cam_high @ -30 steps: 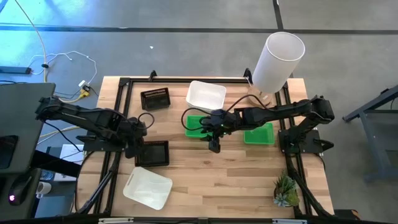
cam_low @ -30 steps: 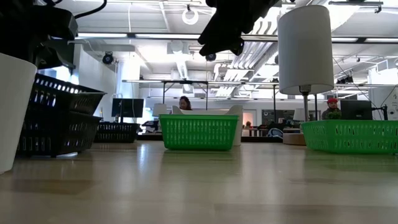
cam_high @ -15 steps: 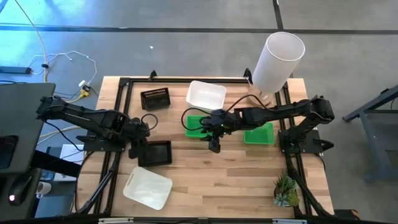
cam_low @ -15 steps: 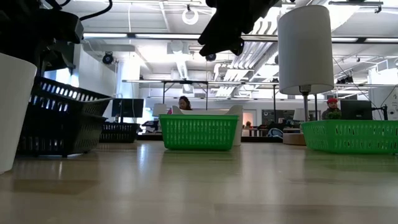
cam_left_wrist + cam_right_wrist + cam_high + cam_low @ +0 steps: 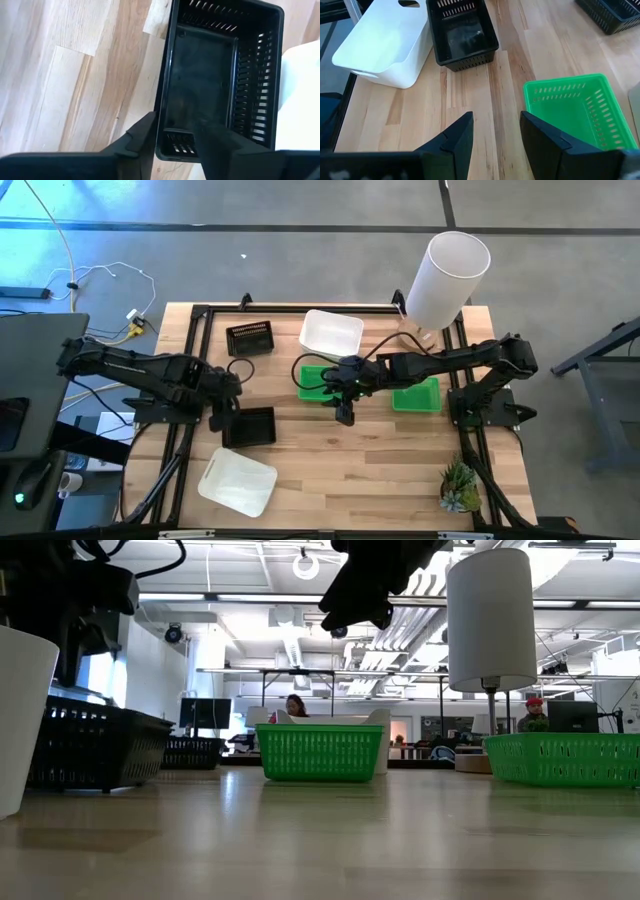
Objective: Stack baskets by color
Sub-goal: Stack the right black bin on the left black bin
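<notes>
A black basket [image 5: 252, 427] sits level on the wood at the table's left; one basket or two nested, I cannot tell. My left gripper [image 5: 218, 422] stands open at the basket's left end. In the left wrist view one finger [image 5: 144, 137] is outside the basket's corner [image 5: 164, 145] and the other [image 5: 212, 142] is over its inside. My right gripper [image 5: 345, 416] hangs open above bare wood at mid-table, beside a green basket [image 5: 318, 378]. Also on the table are a second green basket [image 5: 416, 395], another black one [image 5: 250, 338] and two white ones [image 5: 331, 332] [image 5: 238, 482].
A tall white cylinder [image 5: 447, 278] stands at the far right corner. A small potted plant [image 5: 458, 488] sits at the near right corner. Bare wood [image 5: 370, 470] lies along the near middle. People sit at desks [image 5: 297, 706] in the room behind.
My left gripper has opened and let go of the black basket. The basket hung tilted with one end raised. That end has dropped, and the basket now sits level on the table.
</notes>
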